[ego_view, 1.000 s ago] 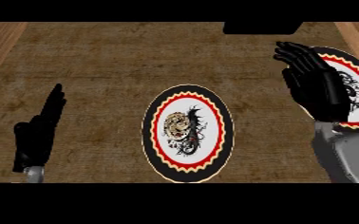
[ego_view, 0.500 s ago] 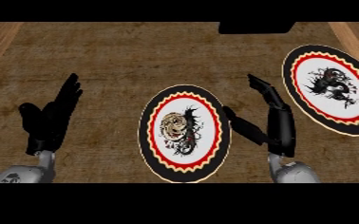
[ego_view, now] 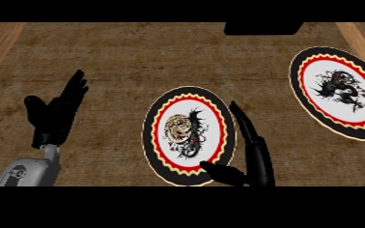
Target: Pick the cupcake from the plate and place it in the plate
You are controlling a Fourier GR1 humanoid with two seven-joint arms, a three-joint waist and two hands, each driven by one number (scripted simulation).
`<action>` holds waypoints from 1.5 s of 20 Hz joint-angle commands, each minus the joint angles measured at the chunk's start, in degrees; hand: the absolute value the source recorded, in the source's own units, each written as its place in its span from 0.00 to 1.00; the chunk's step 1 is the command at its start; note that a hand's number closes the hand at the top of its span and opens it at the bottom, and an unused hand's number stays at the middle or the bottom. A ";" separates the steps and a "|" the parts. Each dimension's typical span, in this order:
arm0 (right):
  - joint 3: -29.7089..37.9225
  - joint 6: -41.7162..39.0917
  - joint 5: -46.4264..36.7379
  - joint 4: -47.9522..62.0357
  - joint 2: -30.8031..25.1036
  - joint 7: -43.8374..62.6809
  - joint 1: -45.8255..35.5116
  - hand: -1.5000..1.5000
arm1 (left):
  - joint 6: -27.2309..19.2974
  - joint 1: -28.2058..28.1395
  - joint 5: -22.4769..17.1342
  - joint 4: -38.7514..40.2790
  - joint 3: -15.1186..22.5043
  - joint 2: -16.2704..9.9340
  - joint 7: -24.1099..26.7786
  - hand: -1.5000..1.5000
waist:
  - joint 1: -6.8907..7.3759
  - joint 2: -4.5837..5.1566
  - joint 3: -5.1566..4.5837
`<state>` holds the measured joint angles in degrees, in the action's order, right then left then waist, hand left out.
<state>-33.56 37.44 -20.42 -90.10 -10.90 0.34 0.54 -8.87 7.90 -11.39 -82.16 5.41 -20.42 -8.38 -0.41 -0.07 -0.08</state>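
A tan, swirled cupcake sits left of centre on the middle plate, which has a black, red and yellow rim and a dark dragon pattern. My right hand is open at this plate's right edge, fingers straight and pointing away from me, with the thumb over the plate's lower rim. It does not touch the cupcake. A second plate with the same pattern lies at the far right, partly cut off by the view's edge. My left hand rests open at the left, fingers up.
The plates lie on a brown wooden counter top. A dark object shows at the top edge, right of centre. Lighter wooden strips run along the far left and far right corners.
My right hand has come down and to the left, from in front of the right plate to the middle plate's right edge. The left hand has shifted slightly right and up.
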 commanded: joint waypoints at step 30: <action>-4.23 -34.34 -19.10 5.62 10.84 49.85 -20.63 0.00 | 6.96 2.24 4.38 5.44 -6.91 3.10 2.04 0.50 | 0.57 0.09 0.07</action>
<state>-36.28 3.65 -40.70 -86.02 -0.94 47.14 -17.66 -3.81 9.45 -7.69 -80.18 0.26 -17.36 -8.82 0.21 0.02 0.00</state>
